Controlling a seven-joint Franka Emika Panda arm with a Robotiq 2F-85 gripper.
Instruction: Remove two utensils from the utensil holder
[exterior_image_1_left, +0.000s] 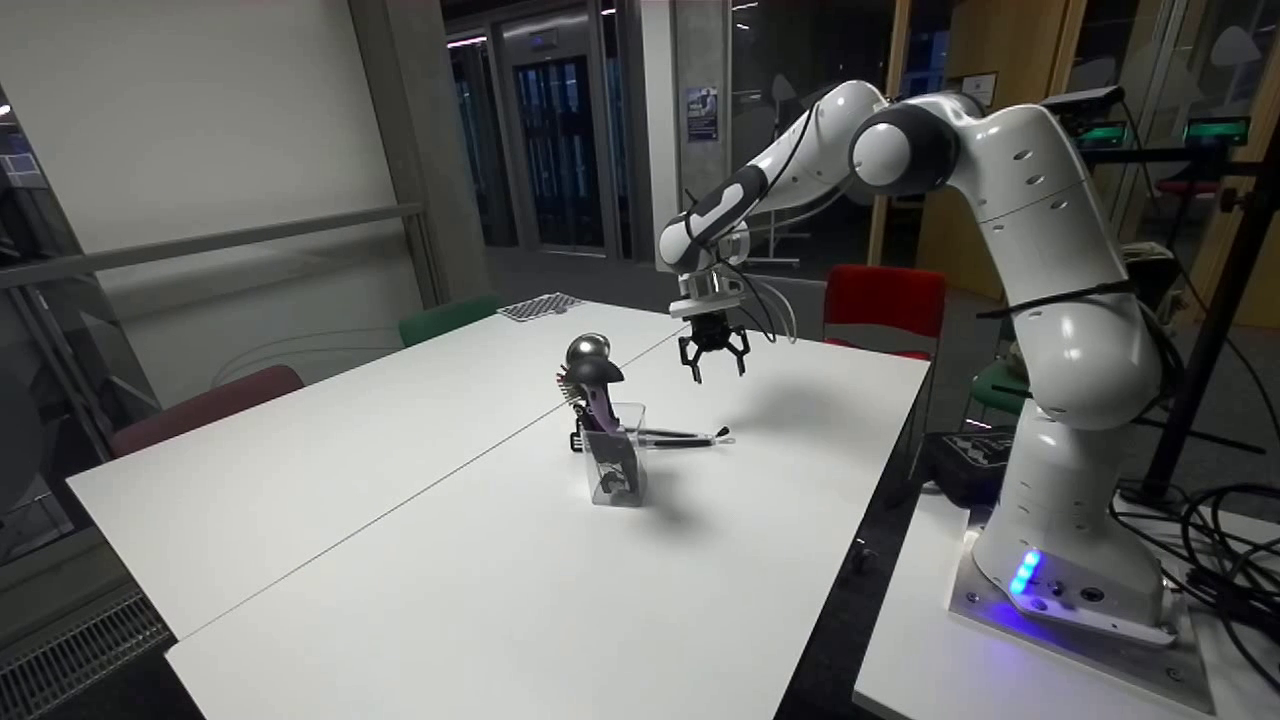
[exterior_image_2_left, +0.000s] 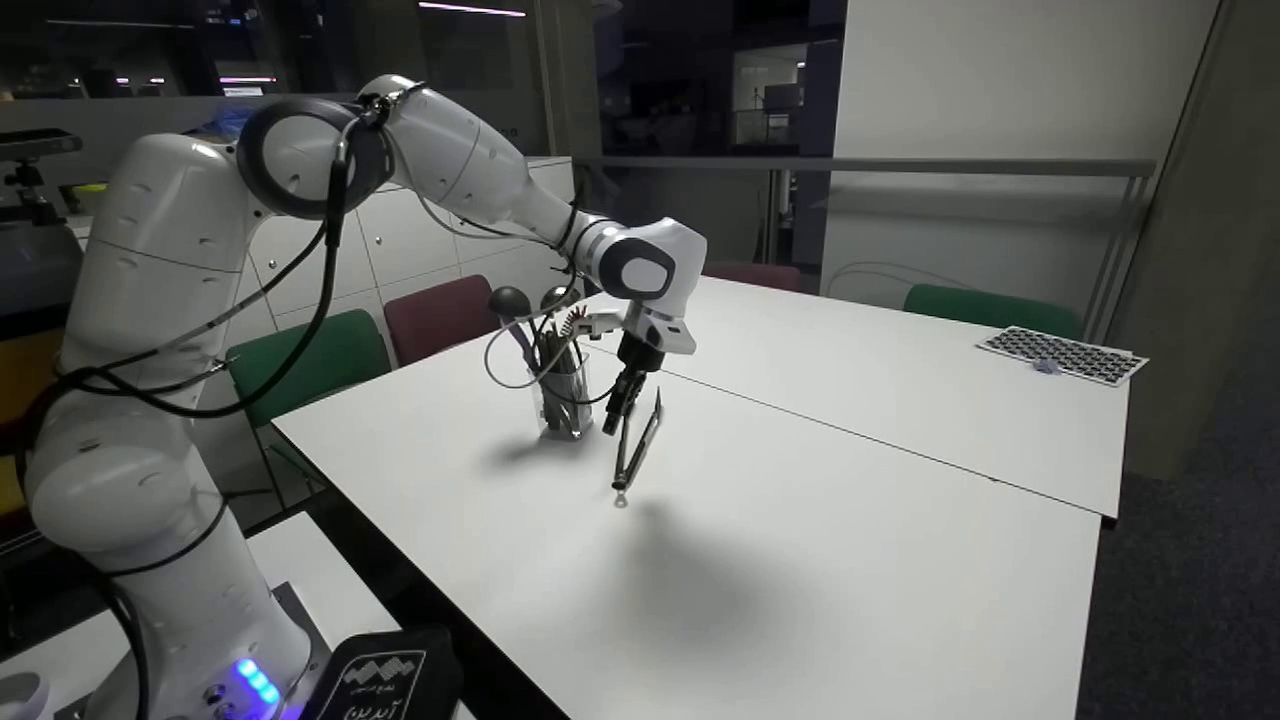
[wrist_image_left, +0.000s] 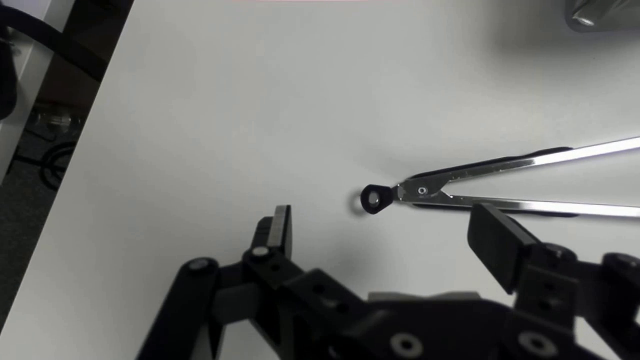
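The clear utensil holder (exterior_image_1_left: 637, 478) stands upright on the white table with several utensils in it. Among them are a silvery ladle (exterior_image_1_left: 588, 347) and a black one (exterior_image_2_left: 510, 303). Outside the holder, flat on the table, lies a pair of silver-and-black tongs (wrist_image_left: 430, 192) with its arms spread in a V. My gripper (exterior_image_1_left: 719, 375) hangs above the table near the tongs, jaws wide apart. Nothing sits between its fingers (wrist_image_left: 500, 240); in the wrist view one finger overlaps an arm of the tongs, apart from it in height. Only the holder's corner (wrist_image_left: 610, 17) shows there.
A seam crosses the table (exterior_image_1_left: 450, 560) behind the holder. At the far end lies a checkered board (exterior_image_2_left: 1065, 355). Chairs, such as a red one (exterior_image_1_left: 884, 305), stand round the table. Cables (exterior_image_2_left: 325, 300) hang along the arm.
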